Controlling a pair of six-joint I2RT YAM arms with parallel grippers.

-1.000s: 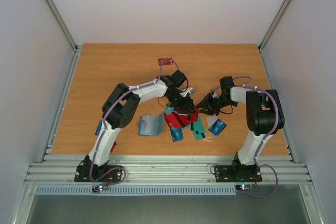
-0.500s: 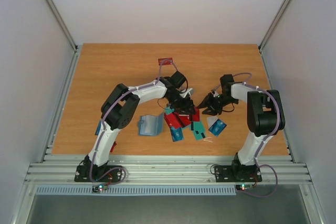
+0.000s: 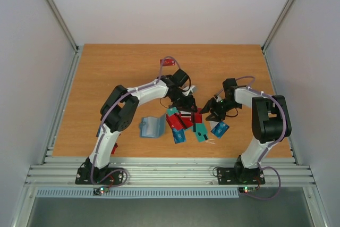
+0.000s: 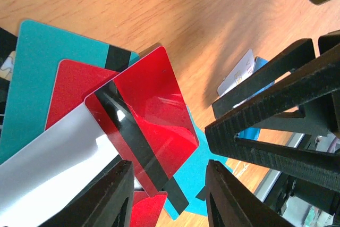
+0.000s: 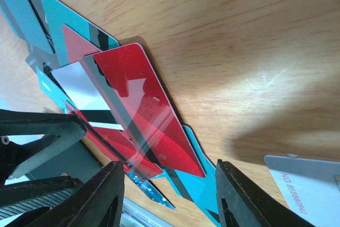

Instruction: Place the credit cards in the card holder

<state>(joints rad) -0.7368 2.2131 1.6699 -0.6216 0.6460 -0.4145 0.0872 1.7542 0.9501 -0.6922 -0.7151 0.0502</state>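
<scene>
Left gripper straddles the striped end of a red card, jaws partly apart; whether they pinch it I cannot tell. That card sits tilted above the other cards, likely raised to single it out. Right gripper faces it, partly open and empty, perhaps to steady it. Holder lies open left of the pile, pockets up for loading. Farthest back, a lone card rests on the table.
</scene>
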